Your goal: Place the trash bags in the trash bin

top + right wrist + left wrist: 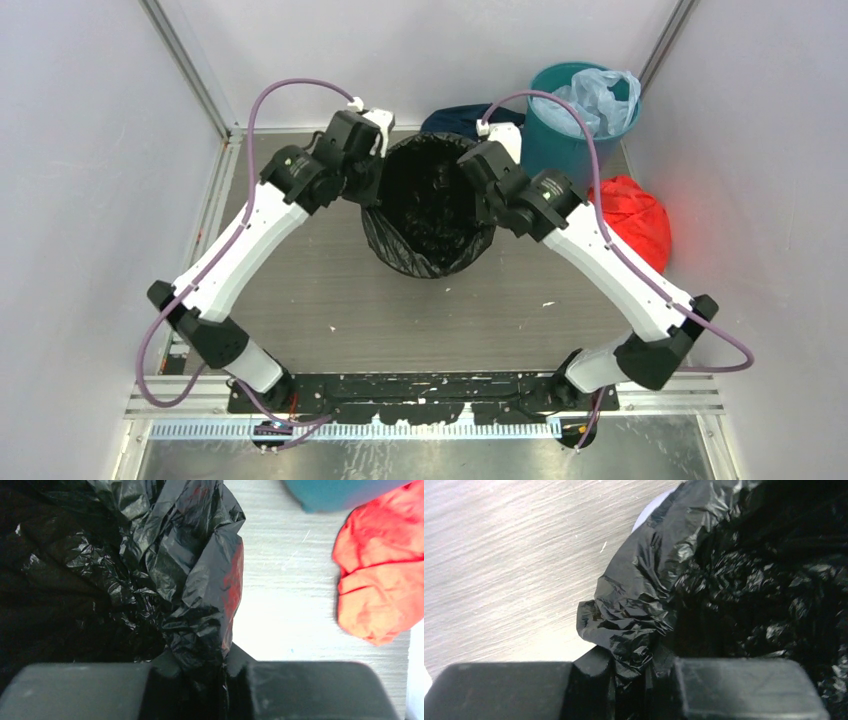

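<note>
While pinching opposite rim folds of the trash bags [428, 205] with left gripper [634, 680] and right gripper [200, 680], both closed on plastic, held bag spread inside the trash bin [646, 516] on the counter [300, 290], only a pale rim sliver showing; judged nearly done: edges to settle, then release.

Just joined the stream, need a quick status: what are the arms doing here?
Both arms are on the black trash bag. The left gripper pinches its left rim and the right gripper pinches its right rim, with the mouth spread wide open between them. The bag appears draped in and over the grey bin, of which only a pale sliver shows. The teal bin holding a pale blue bag and the red bundle sit off to the right, with neither gripper on them.
</note>
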